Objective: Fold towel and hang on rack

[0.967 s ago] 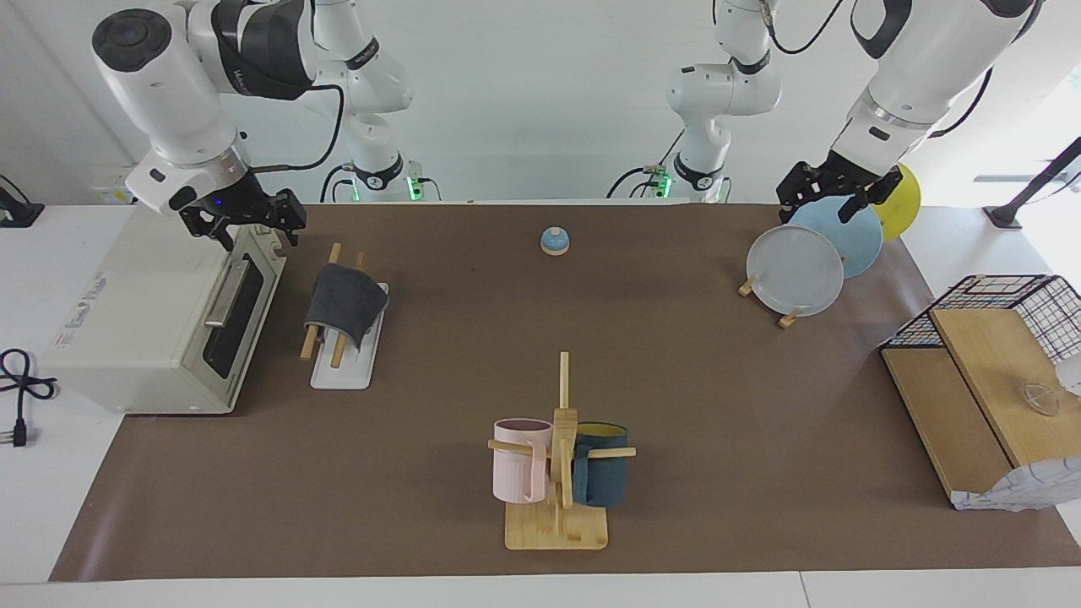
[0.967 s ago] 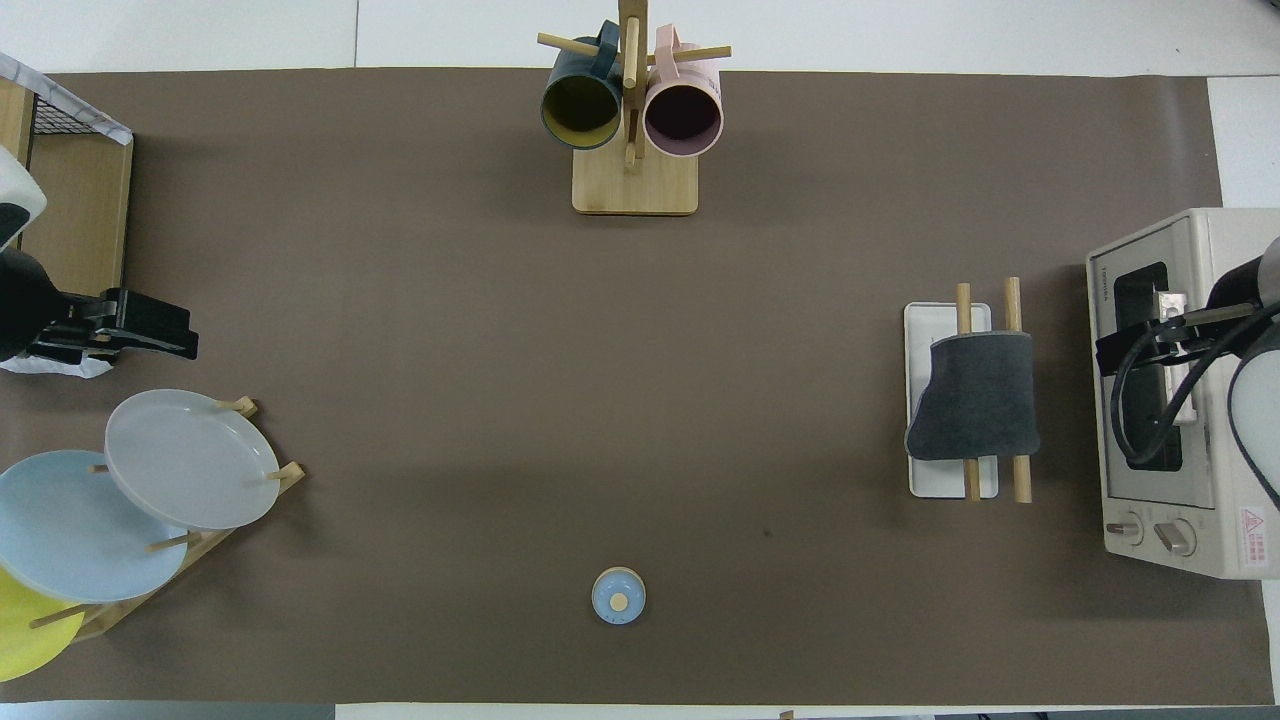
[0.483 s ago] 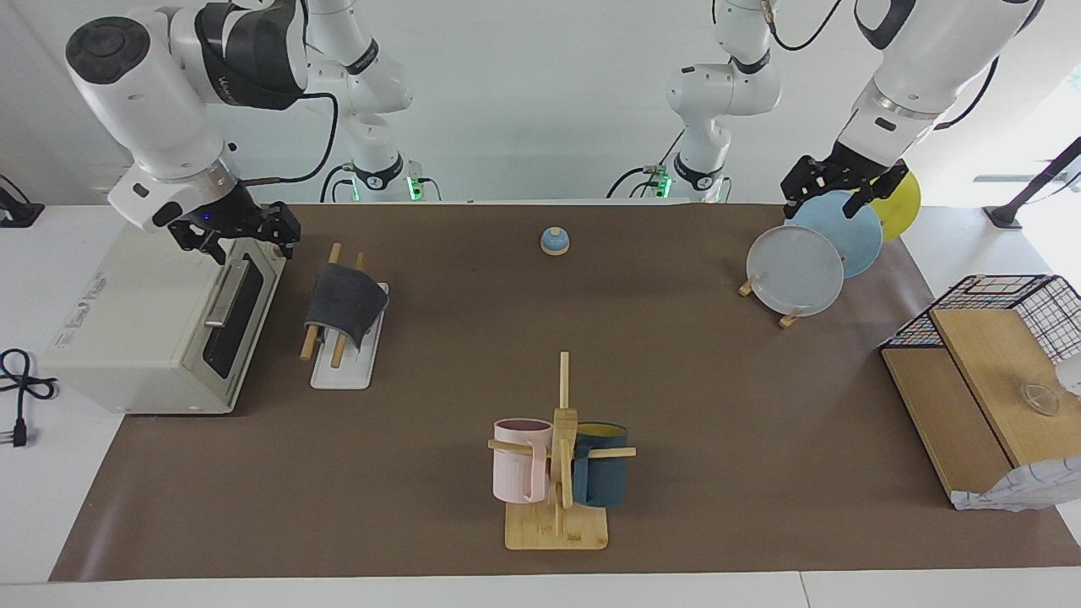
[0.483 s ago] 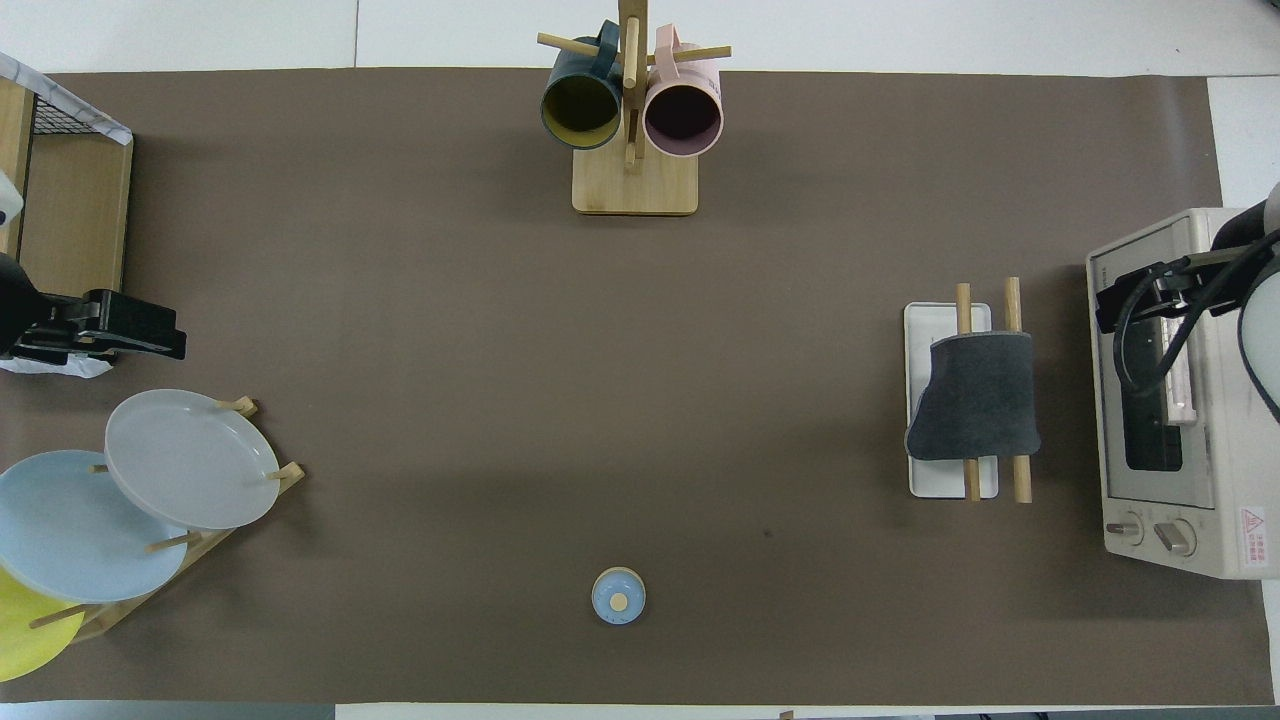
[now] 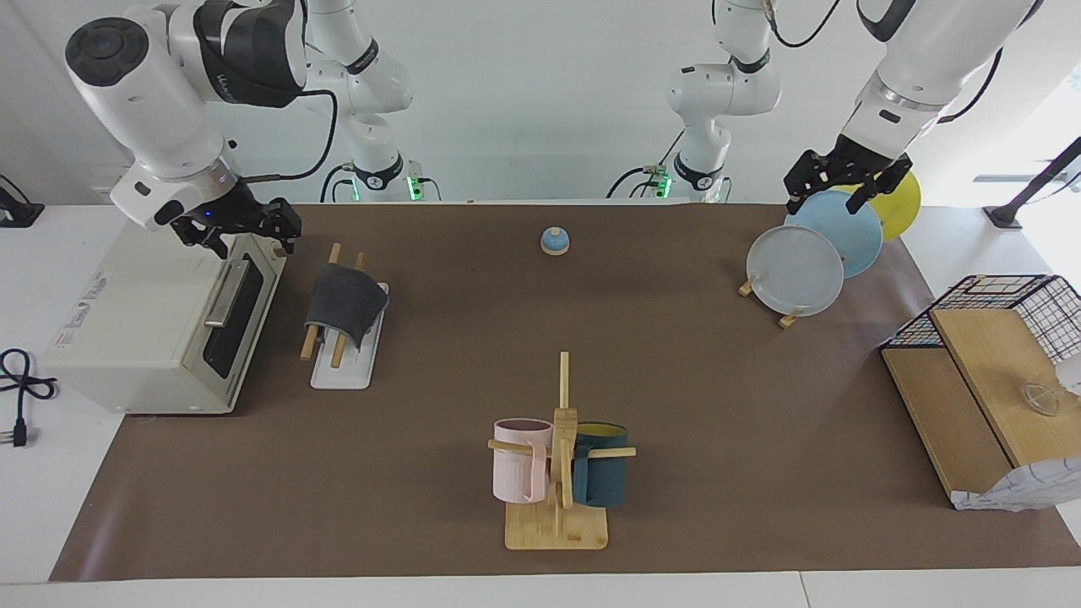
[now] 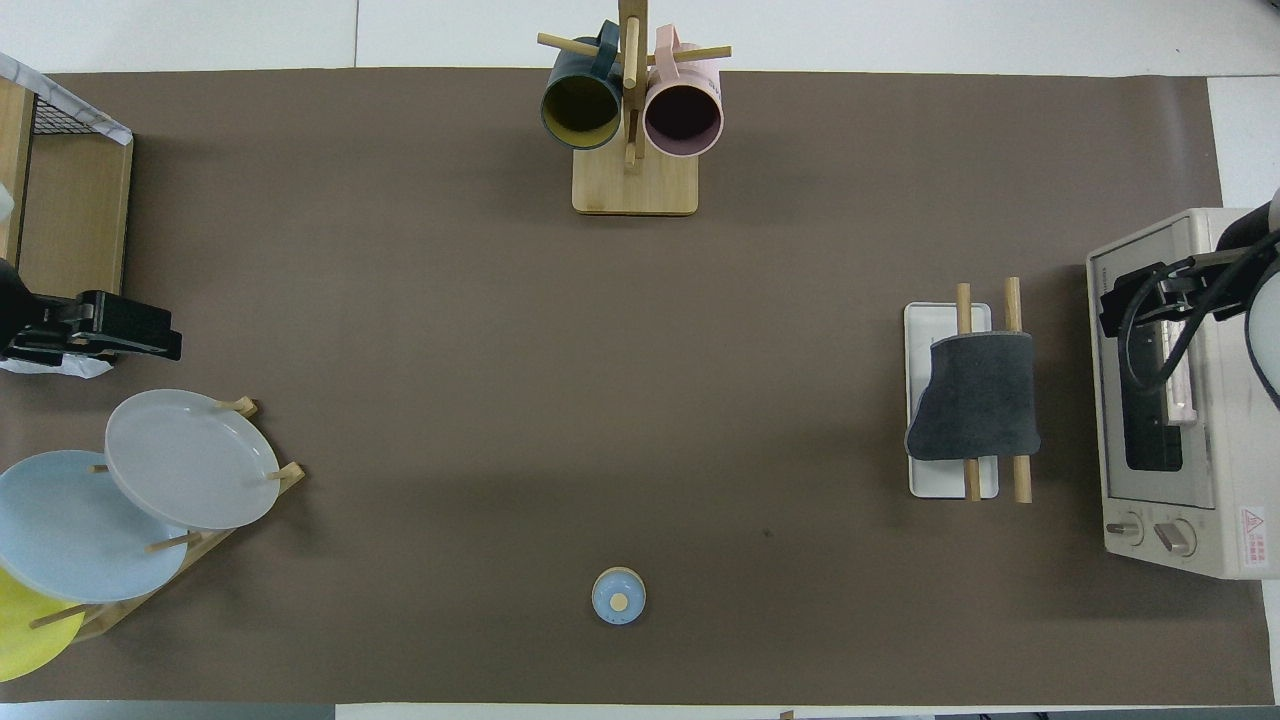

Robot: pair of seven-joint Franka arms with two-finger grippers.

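**Two open grippers, one towel on the rack**

Two arms hang in the air and hold nothing. We see the right gripper over the top of the toaster oven, with its fingers spread wide. We see the left gripper beside the plates, and its fingers are spread wide too.

The towel is on the rack. It is soft and dark grey, and it is draped over both wooden rods. The rod ends poke out from under it at both ends. One corner of the towel hangs lower, over the flat white base. The rack stands just beside the toaster oven, in front of its glass door, at the right arm's end of the table.

The toaster oven is a cream box with a dark window and two knobs. Nothing lies between the rack and the middle of the table.

A small blue bell with a round top sits near the robots, in the middle. Farther from the robots stands a bamboo mug stand with a pink mug and a teal mug hung on its pegs.

At the left arm's end we see a wooden plate stand with a grey plate, a blue plate and a yellow plate, all round and smooth. Farther along is a black wire basket with wooden boards. A brown paper mat covers the table.
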